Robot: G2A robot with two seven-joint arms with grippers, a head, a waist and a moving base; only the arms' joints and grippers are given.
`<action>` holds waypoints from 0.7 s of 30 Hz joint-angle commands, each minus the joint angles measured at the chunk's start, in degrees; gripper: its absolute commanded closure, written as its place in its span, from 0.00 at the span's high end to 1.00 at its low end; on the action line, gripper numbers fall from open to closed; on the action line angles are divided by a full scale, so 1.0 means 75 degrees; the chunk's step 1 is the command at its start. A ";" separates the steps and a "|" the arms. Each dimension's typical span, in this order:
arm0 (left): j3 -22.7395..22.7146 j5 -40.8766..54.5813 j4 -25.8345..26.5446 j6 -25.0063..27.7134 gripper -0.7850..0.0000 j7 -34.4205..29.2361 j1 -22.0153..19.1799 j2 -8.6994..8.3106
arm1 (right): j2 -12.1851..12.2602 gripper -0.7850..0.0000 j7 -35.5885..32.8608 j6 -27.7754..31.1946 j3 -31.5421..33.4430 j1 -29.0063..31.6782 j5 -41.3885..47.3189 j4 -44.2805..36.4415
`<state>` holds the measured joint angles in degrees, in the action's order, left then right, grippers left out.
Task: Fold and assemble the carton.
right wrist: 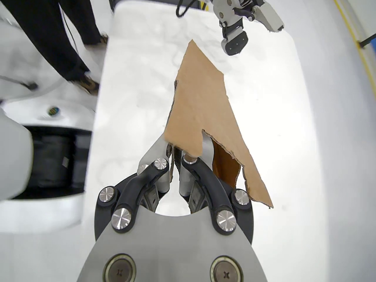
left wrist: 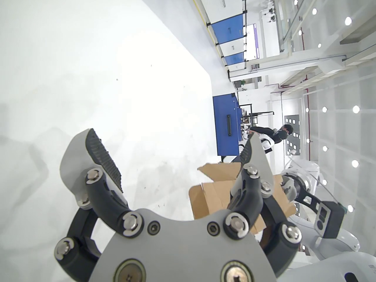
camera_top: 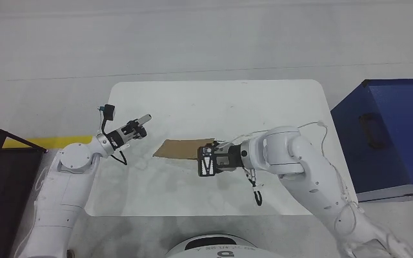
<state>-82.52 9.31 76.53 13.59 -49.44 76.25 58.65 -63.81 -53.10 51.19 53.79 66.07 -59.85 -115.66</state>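
At mid-table, slightly left of centre, the carton [camera_top: 184, 148] is a flattened piece of brown corrugated cardboard seen as a narrow, slanted panel. Its right end is pinched in the right gripper [camera_top: 205, 160]. In the right wrist view, the carton [right wrist: 202, 110] runs away from the right gripper [right wrist: 176, 151] as a smooth, matt sheet. It tapers to a point at its far end, and the edges nearest the jaws are ragged and fluted. A notch there parts two flaps and shows a darker brown inner layer behind. The jaws are pressed together on one flap, gripping it between grey metal fingers on black linkages. Whether the carton's free end touches the table cannot be told.

To the left of the carton and apart from it, the left gripper [camera_top: 143, 120] hangs over the table [camera_top: 271, 103], a white, smooth slab with rounded corners. In the left wrist view, the left gripper [left wrist: 173, 139] has its jaws spread wide with nothing between them. Its grey fingers [left wrist: 97, 154] carry black ribbed pads. Past them lies the carton [left wrist: 214, 195], showing folded flaps and cut edges.

Right of the table stands a blue cabinet [camera_top: 381, 135] with a dark handle on its face.
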 commanded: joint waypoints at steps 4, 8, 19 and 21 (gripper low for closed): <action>-0.0004 0.0022 -0.0043 0.0023 1.00 0.0065 -0.0020 -0.0003 | 0.0175 0.00 0.0017 0.0016 -0.0412 -0.0390 -0.0328 0.0016; -0.0178 0.0092 -0.0016 0.0052 1.00 0.0306 0.0028 -0.0022 | 0.0175 0.00 0.0017 0.0016 -0.0412 -0.0390 -0.0328 0.0016; -0.0244 -0.0277 0.0273 0.0074 1.00 0.0479 0.0210 -0.0062 | 0.0316 0.00 0.0706 0.0707 -0.1309 -0.1117 -0.2388 -0.0105; -0.0137 -0.0283 0.0323 0.0030 1.00 0.0483 0.0142 -0.0046 | 0.0389 0.00 0.0908 0.0908 -0.1959 -0.1802 -0.3109 -0.0246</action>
<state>-83.92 7.17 78.81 13.99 -45.81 77.57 58.25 -61.11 -46.14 57.62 41.71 55.40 -80.35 -117.03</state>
